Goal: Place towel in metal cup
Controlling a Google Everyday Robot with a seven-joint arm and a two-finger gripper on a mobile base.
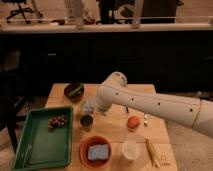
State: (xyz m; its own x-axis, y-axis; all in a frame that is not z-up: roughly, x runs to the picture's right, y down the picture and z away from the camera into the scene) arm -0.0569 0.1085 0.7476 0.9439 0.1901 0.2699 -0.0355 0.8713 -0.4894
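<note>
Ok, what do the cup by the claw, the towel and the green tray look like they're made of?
The metal cup looks like metal: dull silver-grey wall, dark inside. The towel is pale and soft-edged, likely cloth. The green tray is an even matte green, probably plastic. The claw sits shut at the arm's end beside the towel, just above the cup; a grip on the towel can't be confirmed.

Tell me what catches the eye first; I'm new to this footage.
A big white arm reaches in from the right over the wooden table, its hand shut by the towel behind the metal cup. Then the green tray at left and the blue sponge in the red bowl, front.
</note>
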